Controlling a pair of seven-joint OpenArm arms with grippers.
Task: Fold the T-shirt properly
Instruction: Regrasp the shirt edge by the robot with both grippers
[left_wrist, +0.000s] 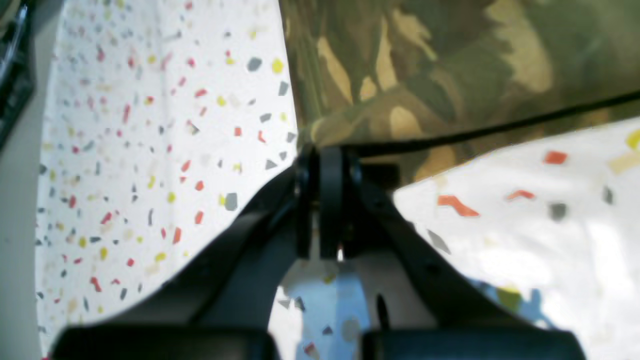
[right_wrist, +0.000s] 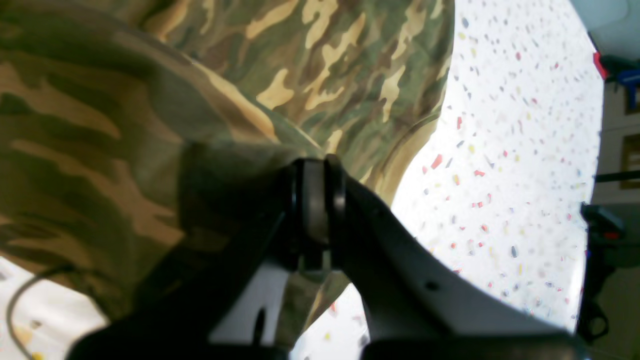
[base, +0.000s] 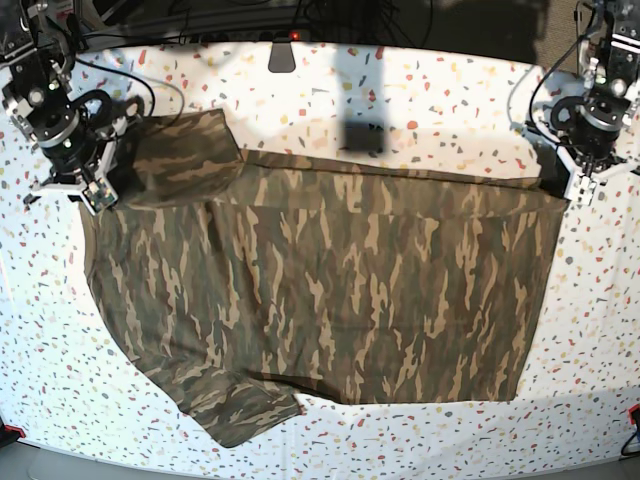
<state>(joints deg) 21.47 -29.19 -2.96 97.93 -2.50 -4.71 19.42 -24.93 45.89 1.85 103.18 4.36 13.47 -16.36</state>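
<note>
Closest to the lens, we are seeing our left tool (left_wrist: 327, 155) pinching one end of the raised fold; our right tool (right_wrist: 317, 165) is pinching the other, both closed on cloth. The T-shirt (base: 370, 270) is lying between them on the tabletop (base: 440, 100). We are wanting matched, low travel, keeping the edge taut. We are counting one shirt, two tools, one tabletop.
</note>
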